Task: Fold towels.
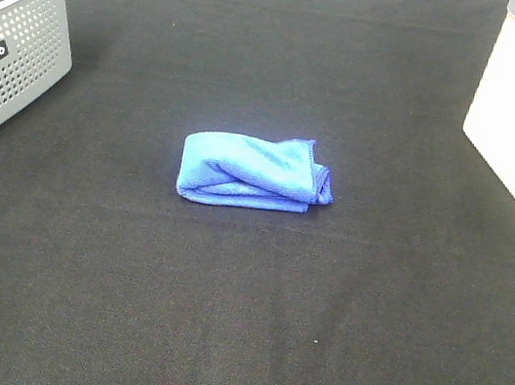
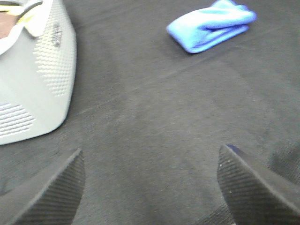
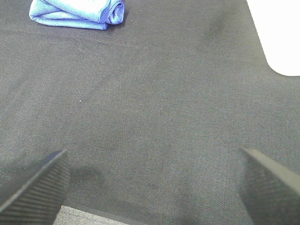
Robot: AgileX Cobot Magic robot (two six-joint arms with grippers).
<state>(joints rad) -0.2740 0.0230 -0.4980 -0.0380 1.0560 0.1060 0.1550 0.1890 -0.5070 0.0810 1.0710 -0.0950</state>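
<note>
Both claws stand wide apart with nothing between their fingers. On the left claw [image 2: 150,183] the two dark ribbed fingers [image 2: 56,192] hang above bare black cloth, and on the right claw [image 3: 152,180] the fingers [image 3: 267,183] hang above the same cloth in the same way. Neither claw appears in the high camera's view.

Near the middle of the desk [image 1: 235,327] lies the towel [image 1: 253,172], bright blue and folded into a compact, slightly lumpy bundle. Its layers are stacked, and one end is rolled over into a rounded fold on the left side as the high camera shows it. From the left wrist the towel [image 2: 211,26] sits well away from the fingers, and from the right wrist the towel [image 3: 77,13] is likewise well apart from them.

At the far left corner of the desk stands a grey perforated basket [image 1: 7,62] with a small black label on its side; dark fabric shows inside it. From the left wrist the basket [image 2: 40,75] stands off to one side of the claw, apart from the towel.
</note>
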